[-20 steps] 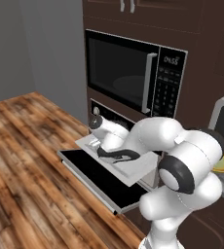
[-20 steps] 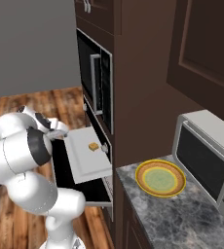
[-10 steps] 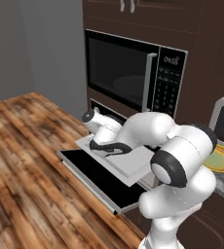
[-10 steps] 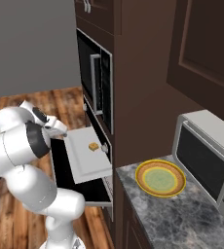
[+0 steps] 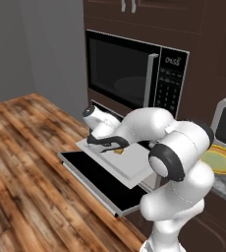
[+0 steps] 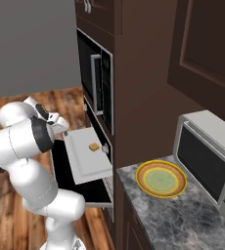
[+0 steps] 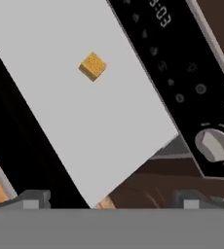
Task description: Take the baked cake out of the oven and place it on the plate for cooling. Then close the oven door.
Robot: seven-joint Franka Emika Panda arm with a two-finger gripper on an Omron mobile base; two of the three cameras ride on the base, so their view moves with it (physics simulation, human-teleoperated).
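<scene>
Baked cake: a small golden-brown cube [image 7: 92, 66] lying on the pale grey tray [image 7: 84, 112], apart from all its edges; in the right base view the cake [image 6: 93, 146] lies toward the tray's oven-side edge; in the left base view a sliver of it [image 5: 118, 151] shows beside the arm.
Tray: a flat pale sheet [image 6: 87, 156] drawn out of the oven, over the lowered door.
Oven: its black control strip [image 7: 179, 73] with a round silver knob [image 7: 212, 144] runs along one side of the hand view, just past the tray's edge.
Oven door: dropped open and lying flat, its black glass [image 5: 102, 182] facing up below the tray; in the right base view it [image 6: 87, 188] juts out from the cabinet front.
Gripper: over the tray [image 5: 104, 141], off to one side of the cake and not touching it; the two fingertips [image 7: 28, 199] stand wide apart at the bottom of the hand view, nothing between them.
Plate: orange-rimmed [image 6: 161, 179], on the grey stone counter [image 6: 183, 219] near its front edge, beside the small grey box [image 6: 210, 163]; its rim also shows behind the arm [image 5: 222, 161].
Microwave: black, with keypad [image 5: 134, 69], above the oven.
</scene>
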